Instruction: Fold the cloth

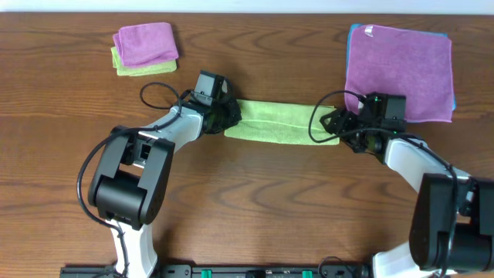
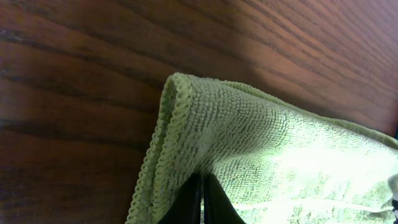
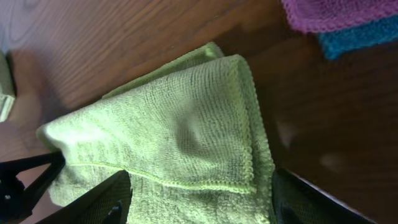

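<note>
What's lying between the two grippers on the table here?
The green cloth, folded into a long strip, fills the whole stretch from the left gripper to the right gripper. Nothing else lies there. The overhead view shows this.

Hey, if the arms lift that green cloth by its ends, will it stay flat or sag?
Probably sags: the green cloth is soft terry, already folded into a limp strip. Likely light and grippy rather than slippery, given its looped pile. Pushed, it would likely bunch, not slide.
</note>
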Available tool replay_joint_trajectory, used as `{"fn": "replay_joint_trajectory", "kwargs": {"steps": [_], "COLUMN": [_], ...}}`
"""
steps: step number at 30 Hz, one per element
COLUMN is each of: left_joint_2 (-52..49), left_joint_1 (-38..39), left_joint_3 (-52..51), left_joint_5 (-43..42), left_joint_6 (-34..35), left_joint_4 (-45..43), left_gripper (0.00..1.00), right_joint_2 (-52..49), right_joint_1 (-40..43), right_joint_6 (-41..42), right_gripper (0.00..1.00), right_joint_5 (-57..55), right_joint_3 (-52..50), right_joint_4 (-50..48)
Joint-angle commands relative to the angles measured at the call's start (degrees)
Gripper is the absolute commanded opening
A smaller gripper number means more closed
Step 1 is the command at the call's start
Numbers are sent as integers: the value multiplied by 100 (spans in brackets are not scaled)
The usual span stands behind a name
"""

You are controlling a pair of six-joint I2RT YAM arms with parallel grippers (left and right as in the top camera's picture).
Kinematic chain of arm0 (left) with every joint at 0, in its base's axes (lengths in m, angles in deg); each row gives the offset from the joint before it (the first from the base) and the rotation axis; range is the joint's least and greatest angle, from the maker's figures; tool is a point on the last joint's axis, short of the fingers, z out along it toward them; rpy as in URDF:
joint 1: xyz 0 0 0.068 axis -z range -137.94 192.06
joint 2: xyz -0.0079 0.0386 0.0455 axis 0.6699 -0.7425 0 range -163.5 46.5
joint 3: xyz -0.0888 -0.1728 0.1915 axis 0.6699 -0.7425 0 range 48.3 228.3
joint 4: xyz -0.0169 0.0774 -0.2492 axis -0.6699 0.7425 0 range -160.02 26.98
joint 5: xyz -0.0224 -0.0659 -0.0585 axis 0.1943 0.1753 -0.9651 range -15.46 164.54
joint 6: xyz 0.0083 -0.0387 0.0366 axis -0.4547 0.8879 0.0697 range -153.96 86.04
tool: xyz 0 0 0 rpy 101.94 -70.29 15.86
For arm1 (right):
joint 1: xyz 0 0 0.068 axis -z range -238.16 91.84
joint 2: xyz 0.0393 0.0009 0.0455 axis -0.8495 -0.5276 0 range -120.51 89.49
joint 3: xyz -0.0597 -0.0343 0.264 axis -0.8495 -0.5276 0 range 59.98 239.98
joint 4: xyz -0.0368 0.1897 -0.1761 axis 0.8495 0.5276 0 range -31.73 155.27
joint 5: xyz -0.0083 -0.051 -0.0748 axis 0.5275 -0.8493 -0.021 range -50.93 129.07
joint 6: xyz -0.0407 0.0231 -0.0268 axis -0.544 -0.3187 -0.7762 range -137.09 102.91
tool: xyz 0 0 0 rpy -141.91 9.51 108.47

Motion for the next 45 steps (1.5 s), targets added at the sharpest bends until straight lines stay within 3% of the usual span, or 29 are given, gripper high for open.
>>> {"fn": "replay_joint_trajectory", "kwargs": {"steps": [1, 10, 13, 17, 23, 35, 45], "left_joint_2": [-168, -166, -166, -166, -166, -166, -166], "left_joint_1": [24, 22, 22, 22, 22, 13, 13], "left_joint_3": [55, 55, 55, 55, 55, 400, 435], "left_joint_5": [229, 227, 227, 229, 227, 229, 229], "left_joint_6": [-129, -127, -129, -129, -129, -236, -236], "left_joint_4": [87, 184, 236, 302, 306, 501, 522], "left_gripper": [6, 6, 6, 6, 6, 6, 6], "right_joint_2": [-142, -667, -824, -887, -859, -52, 136], "right_joint_1": [-83, -90, -90, -138, -168, -271, -903], "right_joint_6": [90, 92, 153, 168, 127, 127, 151], "right_gripper": [71, 69, 63, 44, 2, 1, 1], "right_joint_5": [-184, -186, -164, -127, 42, 321, 208], "right_joint_3": [-7, -7, -7, -7, -4, 0, 205], "right_joint_4": [-35, -479, -645, -826, -1423, -1469, -1517]}}
